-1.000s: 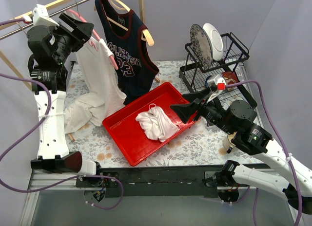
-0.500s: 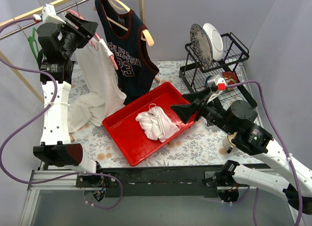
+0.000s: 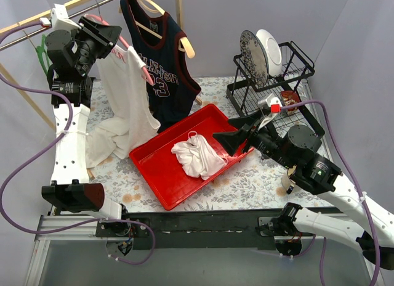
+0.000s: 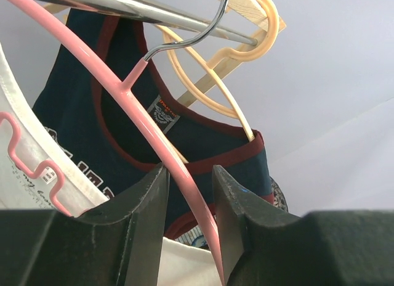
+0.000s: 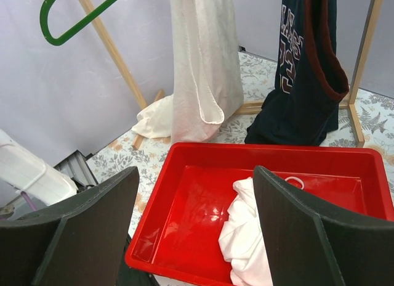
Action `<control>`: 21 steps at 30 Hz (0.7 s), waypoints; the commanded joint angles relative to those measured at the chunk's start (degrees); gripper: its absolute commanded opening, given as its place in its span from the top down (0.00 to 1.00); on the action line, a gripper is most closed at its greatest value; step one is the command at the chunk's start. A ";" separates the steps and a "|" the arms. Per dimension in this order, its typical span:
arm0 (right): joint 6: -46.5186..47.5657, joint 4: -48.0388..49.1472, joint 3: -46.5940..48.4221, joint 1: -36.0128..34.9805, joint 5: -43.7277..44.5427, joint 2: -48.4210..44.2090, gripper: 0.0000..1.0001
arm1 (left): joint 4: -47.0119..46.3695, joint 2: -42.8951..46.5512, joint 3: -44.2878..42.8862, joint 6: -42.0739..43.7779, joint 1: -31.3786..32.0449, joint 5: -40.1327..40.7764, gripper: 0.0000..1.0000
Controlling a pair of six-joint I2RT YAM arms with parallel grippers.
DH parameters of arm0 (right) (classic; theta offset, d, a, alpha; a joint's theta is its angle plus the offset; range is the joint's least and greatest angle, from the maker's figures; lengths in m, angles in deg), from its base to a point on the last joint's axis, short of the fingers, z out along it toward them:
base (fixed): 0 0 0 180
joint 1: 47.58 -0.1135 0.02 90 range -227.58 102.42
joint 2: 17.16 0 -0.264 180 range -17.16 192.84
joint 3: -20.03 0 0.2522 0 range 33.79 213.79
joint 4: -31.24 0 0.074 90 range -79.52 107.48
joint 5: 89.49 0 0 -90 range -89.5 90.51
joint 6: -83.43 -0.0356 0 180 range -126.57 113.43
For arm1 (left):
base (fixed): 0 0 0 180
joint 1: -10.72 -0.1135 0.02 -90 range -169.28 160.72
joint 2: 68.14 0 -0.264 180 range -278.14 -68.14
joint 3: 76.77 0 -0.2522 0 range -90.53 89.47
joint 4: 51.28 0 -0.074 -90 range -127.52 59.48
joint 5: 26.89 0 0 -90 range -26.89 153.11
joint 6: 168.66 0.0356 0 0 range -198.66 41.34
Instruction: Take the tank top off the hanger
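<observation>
A white tank top (image 3: 126, 101) hangs on a pink hanger (image 3: 136, 67) from the metal rail (image 3: 92, 8), its lower end lying on the table. My left gripper (image 3: 114, 36) is up at the rail. In the left wrist view its jaws (image 4: 189, 172) are closing on the pink hanger's arm (image 4: 132, 101), which crosses slantwise between them; the white tank top (image 4: 24, 144) shows at the left. My right gripper (image 3: 225, 129) is open and empty above the red tray's right end. In the right wrist view the right gripper (image 5: 196, 175) faces the white top (image 5: 203, 58).
A navy jersey (image 3: 163, 58) hangs on a wooden hanger next to the white top. A red tray (image 3: 151, 175) holds a crumpled white cloth (image 3: 197, 156). A dish rack (image 3: 277, 70) with plates stands at the back right. A green hanger (image 3: 40, 52) hangs at the far left.
My left arm stayed up at the rail and its gripper is closing on the pink hanger. The hanger has tilted. The right gripper edged slightly left.
</observation>
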 commanded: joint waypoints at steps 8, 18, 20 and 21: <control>-0.89 2.05 3.69 -0.36 -1.24 -0.58 0.18 | -7.53 5.14 6.31 -5.22 -0.16 -2.09 0.68; -0.63 2.48 3.86 -0.36 -1.95 -0.23 0.18 | -6.84 5.58 2.89 -5.31 -0.16 -2.44 0.98; -0.63 2.66 3.95 -0.36 -2.12 0.04 0.18 | -6.31 5.14 1.40 -5.39 -0.16 -2.36 1.00; -0.63 2.83 3.95 -0.45 -2.12 0.21 0.18 | -6.31 5.05 1.05 -5.57 -0.16 -2.71 1.00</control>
